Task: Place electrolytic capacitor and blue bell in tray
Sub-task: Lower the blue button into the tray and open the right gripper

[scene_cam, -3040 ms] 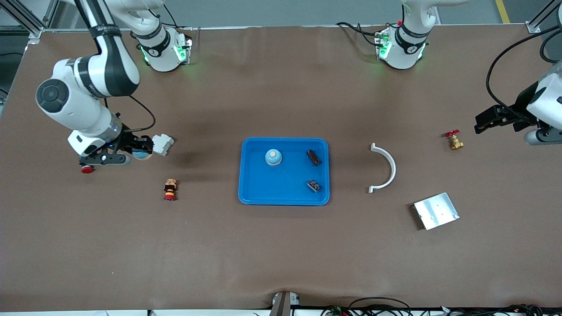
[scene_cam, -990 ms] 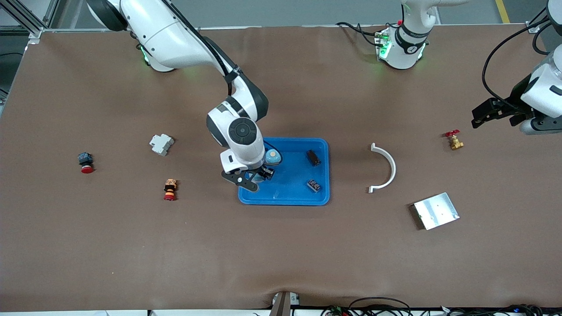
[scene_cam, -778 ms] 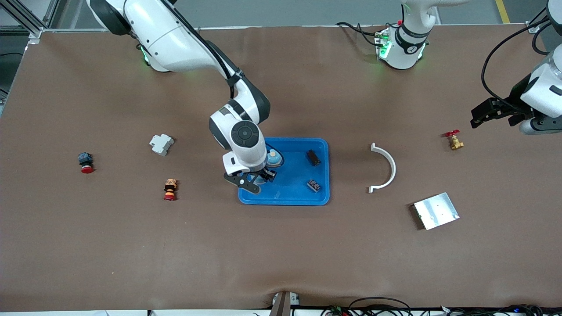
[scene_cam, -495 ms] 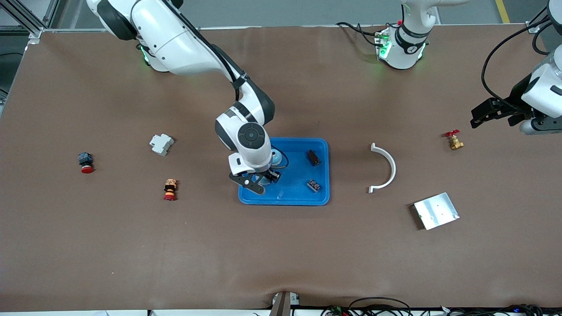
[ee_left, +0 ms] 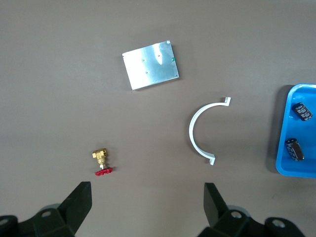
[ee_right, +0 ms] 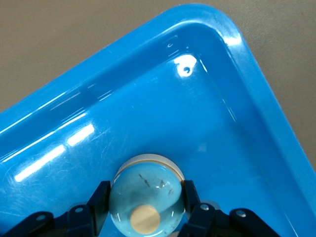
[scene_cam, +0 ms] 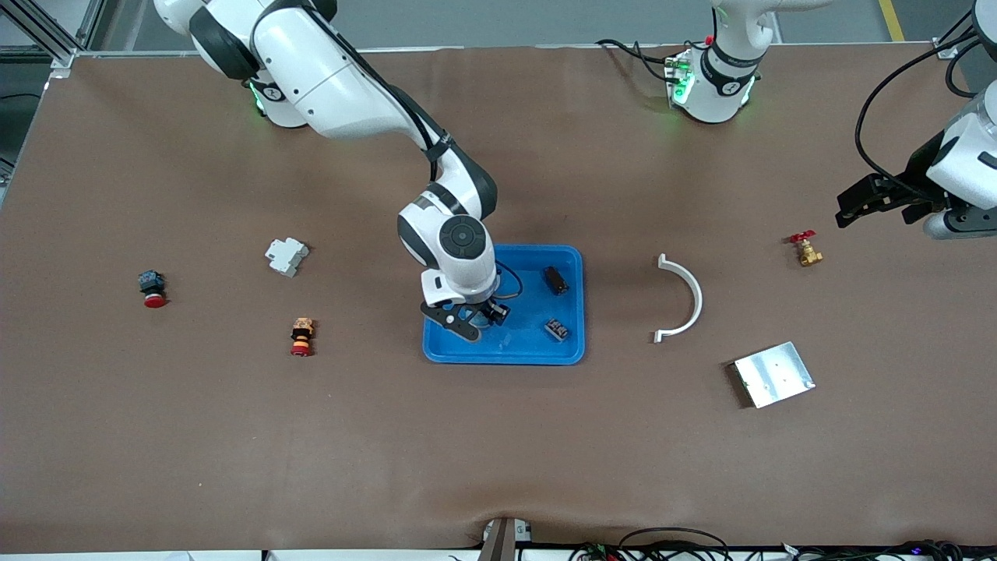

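A: Right arm has swung from the right arm's end of the tabletop, by the white breaker, to over the tray, carrying a blue bell.
B: Grip now?
A: right gripper point(ee_right: 144, 210) clamped on the blue bell point(ee_right: 143, 196), hanging just above the floor of the blue tray point(scene_cam: 444, 351), in the part nearest the front camera, toward the right arm's end.
B: Step?
A: Placing the bell. Next, I'd say: lower until the base sits flat, open the jaws, lift straight up so it doesn't tip.
B: What's in the tray?
A: Near to far: a small black part point(scene_cam: 555, 329), then the black electrolytic capacitor point(scene_cam: 554, 280), both along the edge toward the left arm's end. A second bell sat there earlier; the wrist covers that spot now, can't confirm.
B: Left arm?
A: Waiting. left gripper point(scene_cam: 855, 209) is spread wide, holding nothing, up over the tabletop edge at the left arm's end, near the brass valve point(scene_cam: 805, 249).
B: Others?
A: Near to far: metal plate point(scene_cam: 773, 374), stacked red-orange button point(scene_cam: 301, 336), white curved bracket point(scene_cam: 682, 298), red pushbutton point(scene_cam: 152, 287), white breaker point(scene_cam: 286, 255).
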`<action>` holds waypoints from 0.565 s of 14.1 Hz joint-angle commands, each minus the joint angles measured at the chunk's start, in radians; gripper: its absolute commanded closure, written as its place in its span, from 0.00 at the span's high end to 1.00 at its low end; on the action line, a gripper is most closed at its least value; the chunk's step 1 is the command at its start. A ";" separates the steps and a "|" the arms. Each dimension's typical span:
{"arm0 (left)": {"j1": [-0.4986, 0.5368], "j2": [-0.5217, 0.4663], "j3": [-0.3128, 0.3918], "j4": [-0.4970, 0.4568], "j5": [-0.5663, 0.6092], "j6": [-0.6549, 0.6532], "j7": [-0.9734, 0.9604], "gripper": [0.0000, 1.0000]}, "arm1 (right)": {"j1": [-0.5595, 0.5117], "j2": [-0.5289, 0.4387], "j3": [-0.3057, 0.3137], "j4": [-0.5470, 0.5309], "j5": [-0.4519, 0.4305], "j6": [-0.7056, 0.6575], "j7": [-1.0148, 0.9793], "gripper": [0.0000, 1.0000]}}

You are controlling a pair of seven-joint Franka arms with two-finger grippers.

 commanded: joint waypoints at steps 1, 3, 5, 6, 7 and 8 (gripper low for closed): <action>0.007 -0.021 0.001 -0.018 -0.027 0.009 0.021 1.00 | 0.015 0.021 -0.010 0.039 -0.021 -0.002 0.031 0.00; 0.007 -0.021 0.003 -0.020 -0.027 0.009 0.021 1.00 | 0.021 0.034 -0.010 0.048 -0.024 0.004 0.068 0.00; 0.021 -0.020 0.003 -0.018 -0.034 0.009 0.021 1.00 | 0.022 0.043 -0.010 0.058 -0.033 0.005 0.071 0.00; 0.021 -0.020 0.003 -0.020 -0.042 0.009 0.021 1.00 | 0.022 0.043 -0.010 0.058 -0.036 0.005 0.071 0.00; 0.021 -0.018 0.003 -0.020 -0.042 0.009 0.021 1.00 | 0.021 0.043 -0.010 0.058 -0.041 0.005 0.071 0.00; 0.021 -0.020 0.003 -0.020 -0.042 0.009 0.021 1.00 | 0.021 0.044 -0.010 0.058 -0.045 0.005 0.071 0.00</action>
